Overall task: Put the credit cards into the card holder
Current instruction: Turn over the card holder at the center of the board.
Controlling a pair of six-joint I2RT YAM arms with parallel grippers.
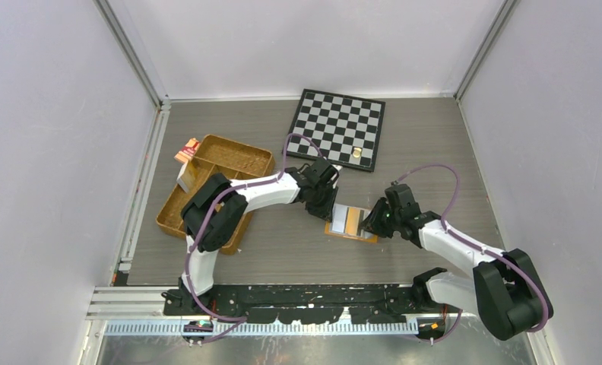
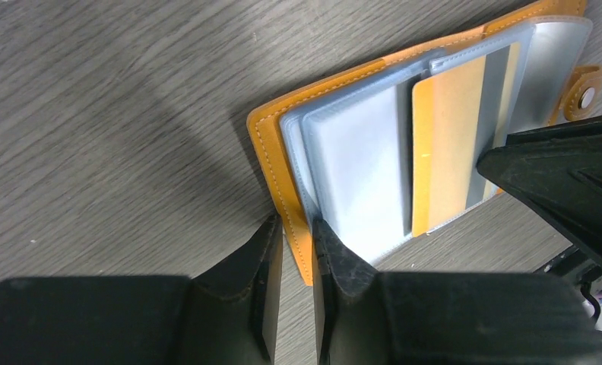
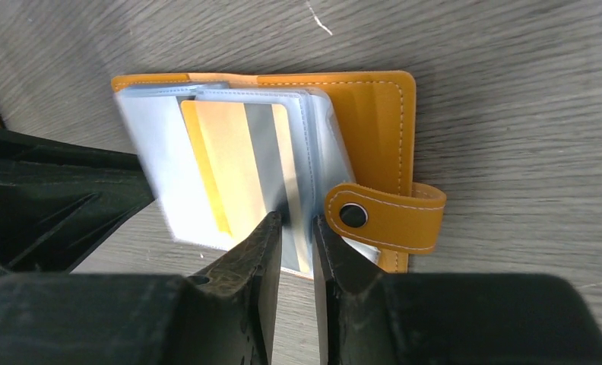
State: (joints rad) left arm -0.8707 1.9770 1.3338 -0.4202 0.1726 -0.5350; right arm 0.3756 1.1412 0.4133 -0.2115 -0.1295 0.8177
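Observation:
The orange card holder (image 1: 351, 222) lies open on the table between my two grippers, its clear plastic sleeves fanned out. A tan credit card (image 3: 237, 152) with a grey stripe sits in a sleeve; it also shows in the left wrist view (image 2: 450, 144). My left gripper (image 2: 296, 228) is closing on the edge of the holder's orange cover (image 2: 271, 152). My right gripper (image 3: 298, 222) is opening at the striped card's near edge, next to the snap strap (image 3: 381, 217). In the top view the left gripper (image 1: 330, 211) and the right gripper (image 1: 372, 223) flank the holder. No light blue card shows.
A chessboard (image 1: 338, 128) with a small gold piece (image 1: 356, 154) lies at the back. A brown woven divided tray (image 1: 207, 186) sits at the left, under the left arm. A small red-and-tan packet (image 1: 186, 149) lies beside its far corner.

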